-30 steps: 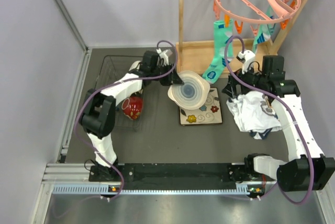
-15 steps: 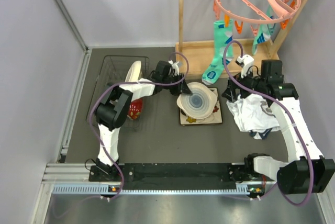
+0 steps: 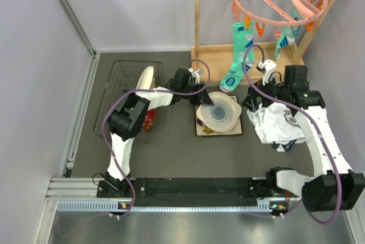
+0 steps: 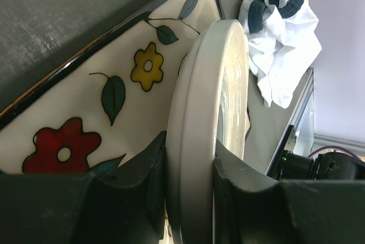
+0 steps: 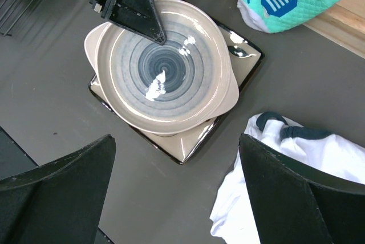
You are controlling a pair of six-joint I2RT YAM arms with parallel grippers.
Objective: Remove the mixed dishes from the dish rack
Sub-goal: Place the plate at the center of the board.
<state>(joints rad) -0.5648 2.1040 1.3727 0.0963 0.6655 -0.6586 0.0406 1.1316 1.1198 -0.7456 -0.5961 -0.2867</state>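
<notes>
Floral plate [image 3: 203,129] mostly covered, mug [image 3: 149,121] apparently half-hidden

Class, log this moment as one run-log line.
left gripper: shut on round plate | round plate: over square plate | right gripper: open | rack: cream dish, red mug

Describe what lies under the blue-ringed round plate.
Under the blue-ringed round plate lies the square cream floral plate, flat on the dark table. Its flowered corners and edges show; its middle is covered. The left pincer grips the round plate's rim.
</notes>
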